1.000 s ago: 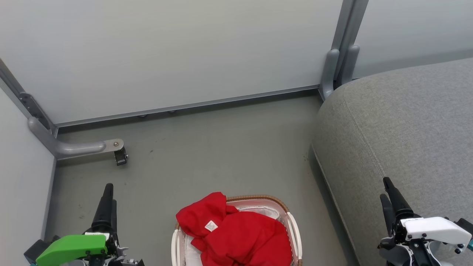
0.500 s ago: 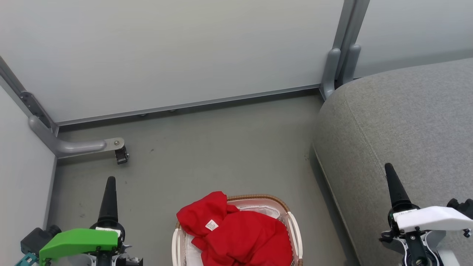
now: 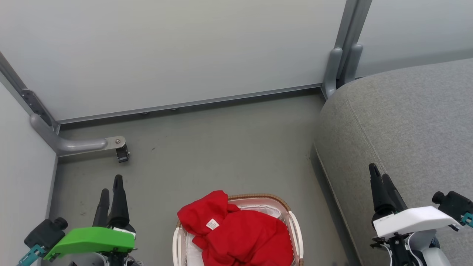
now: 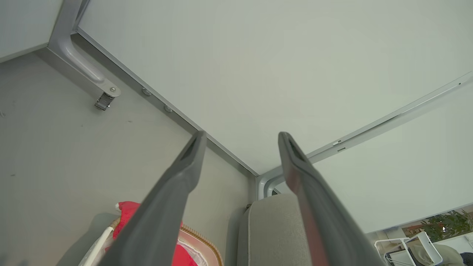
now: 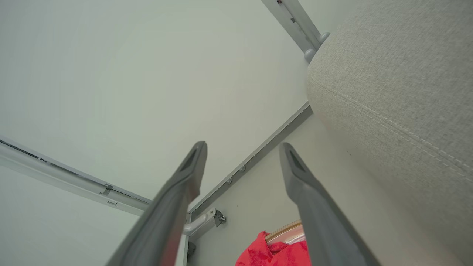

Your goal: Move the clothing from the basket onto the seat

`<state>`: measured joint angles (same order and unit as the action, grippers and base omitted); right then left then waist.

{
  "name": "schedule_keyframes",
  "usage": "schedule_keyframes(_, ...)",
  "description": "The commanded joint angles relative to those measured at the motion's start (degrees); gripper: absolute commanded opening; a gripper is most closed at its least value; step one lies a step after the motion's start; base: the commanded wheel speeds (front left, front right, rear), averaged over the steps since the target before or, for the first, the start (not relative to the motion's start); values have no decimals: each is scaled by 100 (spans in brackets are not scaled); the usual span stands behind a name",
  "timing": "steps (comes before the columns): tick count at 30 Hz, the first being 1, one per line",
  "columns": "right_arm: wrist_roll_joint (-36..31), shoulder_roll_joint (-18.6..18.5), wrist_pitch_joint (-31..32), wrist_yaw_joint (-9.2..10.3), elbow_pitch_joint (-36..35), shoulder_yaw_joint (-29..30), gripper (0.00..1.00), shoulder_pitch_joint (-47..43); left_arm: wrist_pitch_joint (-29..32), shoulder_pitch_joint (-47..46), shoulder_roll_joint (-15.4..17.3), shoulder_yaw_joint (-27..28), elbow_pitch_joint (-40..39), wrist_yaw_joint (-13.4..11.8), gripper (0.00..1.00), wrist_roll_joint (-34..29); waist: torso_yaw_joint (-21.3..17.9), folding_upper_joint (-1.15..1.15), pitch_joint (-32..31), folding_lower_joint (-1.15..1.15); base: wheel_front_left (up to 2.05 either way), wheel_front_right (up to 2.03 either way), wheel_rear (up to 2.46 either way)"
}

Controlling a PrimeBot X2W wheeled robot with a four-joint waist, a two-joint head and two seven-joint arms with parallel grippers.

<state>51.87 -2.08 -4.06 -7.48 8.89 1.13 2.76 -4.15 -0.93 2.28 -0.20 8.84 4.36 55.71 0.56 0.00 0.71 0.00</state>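
Basket [image 3: 295, 229] is cut off at bottom centre; the red clothing [image 3: 240, 232] heaped inside looks like one lump, can't separate pieces. One seat [image 3: 406, 122] at right. Left gripper [image 3: 111, 185] and right gripper [image 3: 378, 171], both spread wide, empty.

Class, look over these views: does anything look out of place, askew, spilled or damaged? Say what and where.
Only one thing: the red clothing is heaped up and bulges over the far-left rim of the basket instead of lying inside. The basket stands upright, and nothing looks damaged.
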Motion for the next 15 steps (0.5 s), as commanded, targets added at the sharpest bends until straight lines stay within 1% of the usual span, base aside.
schedule_keyframes(1,-221,-40,-65,-1,-46,-30,100,-19,-59,2,40,-33,-111,-23,100,-283,3,0,0,0,0,0,0)
schedule_keyframes(5,-598,-44,-140,-1,38,-97,100,-38,-132,73,43,-102,-109,-48,100,-740,10,0,-3,0,0,0,0)
schedule_keyframes(15,-1334,-53,-310,-1,219,-199,100,-45,-304,168,49,-206,-50,-135,100,-1302,33,0,-27,0,0,0,0)
